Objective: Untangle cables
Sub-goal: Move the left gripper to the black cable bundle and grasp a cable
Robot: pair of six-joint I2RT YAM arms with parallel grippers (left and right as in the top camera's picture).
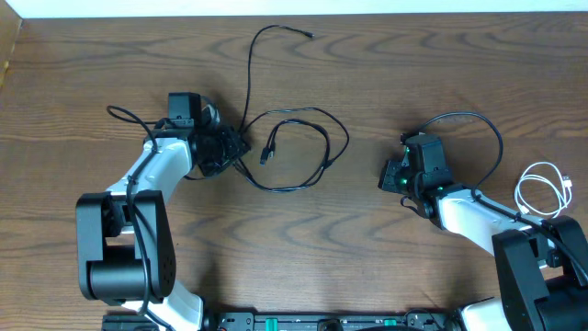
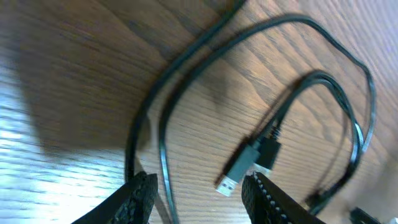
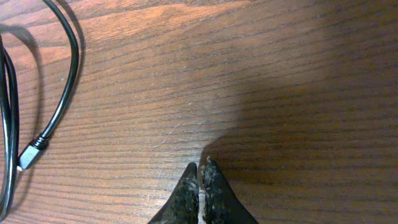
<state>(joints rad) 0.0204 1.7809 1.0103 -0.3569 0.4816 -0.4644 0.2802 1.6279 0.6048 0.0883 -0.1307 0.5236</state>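
Two long black cables (image 1: 303, 147) lie looped and crossed at mid-table, and one strand runs up to a small plug (image 1: 308, 35) at the far edge. A grey USB plug (image 2: 239, 168) rests on the wood inside the loop, also seen from overhead (image 1: 267, 152). My left gripper (image 1: 237, 147) sits at the loop's left side. In its wrist view the left gripper (image 2: 199, 180) is open, with a black strand (image 2: 163, 155) lying loose between the jaws. My right gripper (image 1: 386, 175) is shut on nothing over bare wood (image 3: 200, 165). A short white cable (image 1: 542, 188) lies coiled at far right.
Another black cable (image 1: 478, 121) arcs behind the right arm, and a small plug (image 3: 30, 155) of the mid-table loop lies to the left of the right fingers. Both arm bases stand at the near edge. The table's far edge (image 1: 386, 11) is close behind the topmost plug.
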